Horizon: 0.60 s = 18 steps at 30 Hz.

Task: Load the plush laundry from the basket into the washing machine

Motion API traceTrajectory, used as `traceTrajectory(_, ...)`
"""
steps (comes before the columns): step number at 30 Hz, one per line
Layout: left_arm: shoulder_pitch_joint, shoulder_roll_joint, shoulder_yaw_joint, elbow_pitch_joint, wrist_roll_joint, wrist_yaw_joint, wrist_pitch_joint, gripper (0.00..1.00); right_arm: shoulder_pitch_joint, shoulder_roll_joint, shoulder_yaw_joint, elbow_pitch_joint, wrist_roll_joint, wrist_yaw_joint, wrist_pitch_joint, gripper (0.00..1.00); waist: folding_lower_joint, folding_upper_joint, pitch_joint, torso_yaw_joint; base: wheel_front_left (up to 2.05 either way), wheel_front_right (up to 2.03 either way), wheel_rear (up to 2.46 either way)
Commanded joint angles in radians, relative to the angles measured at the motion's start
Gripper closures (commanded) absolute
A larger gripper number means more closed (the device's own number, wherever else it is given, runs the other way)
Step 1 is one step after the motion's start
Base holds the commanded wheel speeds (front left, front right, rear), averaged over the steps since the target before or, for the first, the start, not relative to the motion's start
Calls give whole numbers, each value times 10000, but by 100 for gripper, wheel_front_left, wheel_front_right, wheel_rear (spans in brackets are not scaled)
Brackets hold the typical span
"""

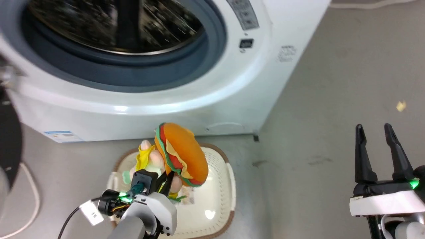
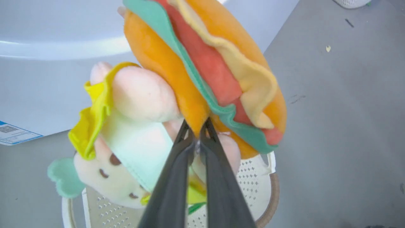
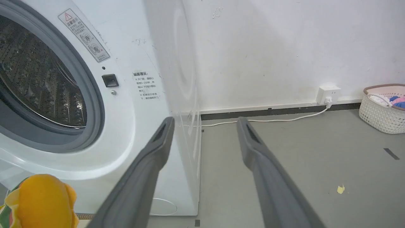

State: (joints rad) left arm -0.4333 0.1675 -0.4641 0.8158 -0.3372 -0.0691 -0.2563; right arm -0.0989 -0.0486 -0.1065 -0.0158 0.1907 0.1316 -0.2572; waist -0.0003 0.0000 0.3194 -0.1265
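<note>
The plush laundry (image 1: 181,154), an orange hamburger joined to a pale pink doll with yellow cloth, hangs above the basket (image 1: 220,186), lifted clear of its bottom. My left gripper (image 1: 167,177) is shut on the plush laundry (image 2: 202,79) at the burger's lower edge, its fingers (image 2: 177,177) pinched together. The cream basket (image 2: 262,180) with its brown rim stands on the floor just in front of the washing machine (image 1: 186,89), whose drum (image 1: 113,23) is open. My right gripper (image 1: 377,132) stands open over bare floor at the right, holding nothing. The plush laundry (image 3: 41,199) shows at that wrist view's lower left.
The black-rimmed door (image 1: 10,139) hangs open at the far left. A white cable (image 1: 30,205) lies on the floor beside it. Against the wall stands another white basket (image 3: 383,107) with clothes, near a socket (image 3: 329,94). A yellow scrap (image 1: 401,106) lies on the grey floor.
</note>
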Motion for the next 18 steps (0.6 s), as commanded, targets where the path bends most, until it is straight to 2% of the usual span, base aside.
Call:
traceTrajectory(1,326,42,186,-621,5,152,-52,100,143,-16,0,34,-75,-9,-45,0,3,0,-478,477,0,0,0)
traceTrajectory(4,864,-13,576,-2028,-6,348,-53,100,235,-16,-22,45,-60,-9,-45,0,3,0,-564,616,0,0,0)
traceTrajectory(5,864,-13,576,-2028,-6,348,-53,100,235,-16,-22,45,-60,-9,-45,0,3,0,-564,616,0,0,0)
traceTrajectory(7,1256,-60,1134,-3440,5,490,-53,100,254,-16,-11,44,14,-9,-45,0,3,0,-524,672,0,0,0)
traceTrajectory(8,1256,-60,1134,-3440,5,490,-53,100,254,-16,-11,44,14,-9,-45,0,3,0,-524,672,0,0,0)
traceTrajectory(9,1400,-77,1530,-4425,176,600,-54,100,223,-16,41,14,64,-9,-45,0,3,0,-396,651,0,0,0)
traceTrajectory(10,1400,-77,1530,-4425,176,600,-54,100,223,-16,41,14,64,-9,-45,0,3,0,-396,651,0,0,0)
traceTrajectory(11,1452,-132,1954,-5455,401,656,-54,100,160,-16,108,-22,97,-9,-45,0,3,0,-194,591,0,0,0)
traceTrajectory(12,1452,-132,1954,-5455,401,656,-54,100,160,-16,108,-22,97,-9,-45,0,3,0,-194,591,0,0,0)
traceTrajectory(18,903,-197,3087,-7687,1103,522,-54,100,-198,-16,156,-134,123,-9,-45,0,3,0,774,216,0,0,0)
